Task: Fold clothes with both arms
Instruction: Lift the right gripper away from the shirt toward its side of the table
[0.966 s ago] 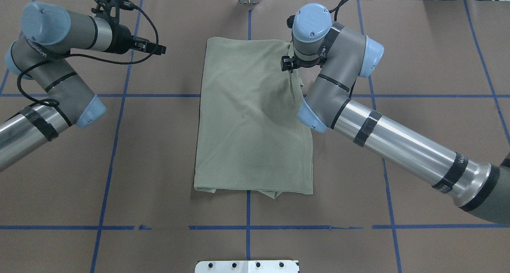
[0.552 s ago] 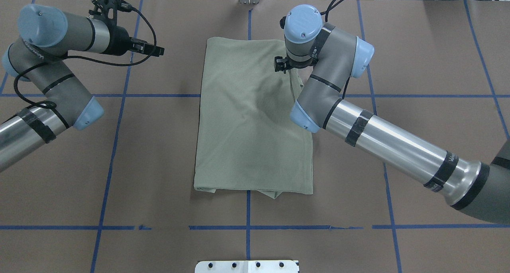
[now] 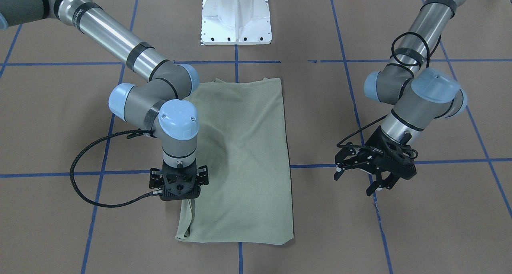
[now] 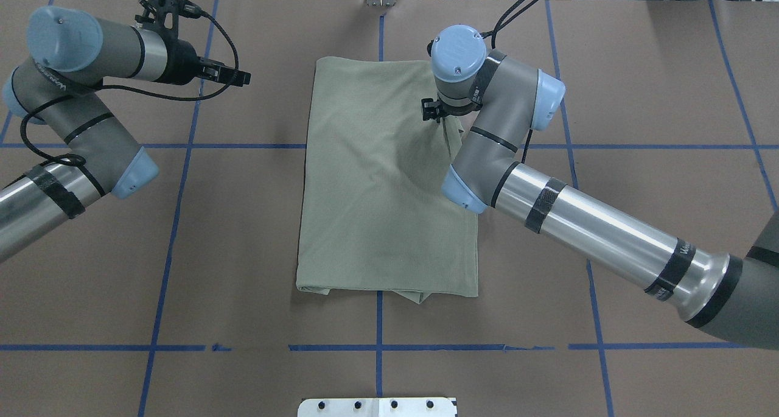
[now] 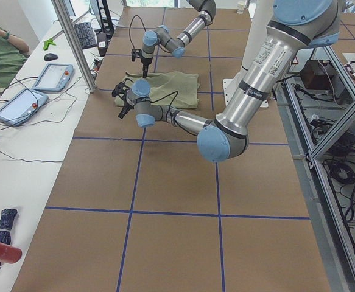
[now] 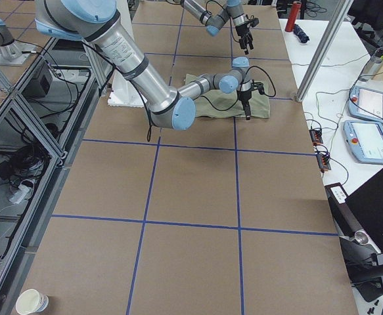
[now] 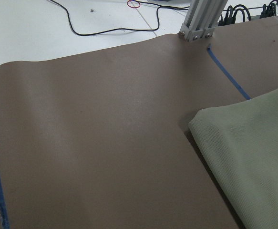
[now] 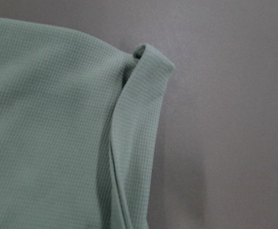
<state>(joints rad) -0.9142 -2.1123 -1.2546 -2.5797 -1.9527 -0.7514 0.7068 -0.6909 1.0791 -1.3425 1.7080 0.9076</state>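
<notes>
Nearest the robot, by the white base (image 4: pixel 377 406), the desk (image 4: pixel 243 252) carries the shirt (image 4: pixel 377 192) in its middle, folded to a long rectangle that runs from the near side toward the far edge. At its near end an under-layer pokes out unevenly past the hem.

Further out, the right arm's elbow (image 4: pixel 465 189) hangs over the shirt's right edge. Beyond it the right claw (image 3: pixel 180 192) points straight down at that edge, close to the far right corner. There the cloth is rolled over into a narrow strip (image 8: pixel 143 95). Its fingers are hidden by the wrist and the claw body, so I cannot tell whether it grips the cloth or merely stands on it.

Toward the desk's left end, about level with the far end of the shirt, the left claw (image 3: pixel 356 182) hovers over bare desk with fingers spread, holding nothing, well apart from the shirt.

As I judge it, the risks are these. A pull from the right alone would skew the rectangle. A pinch on only the top layer would peel the fold open. The rolled strip could get creased in. The low elbow might drag the edge.
</notes>
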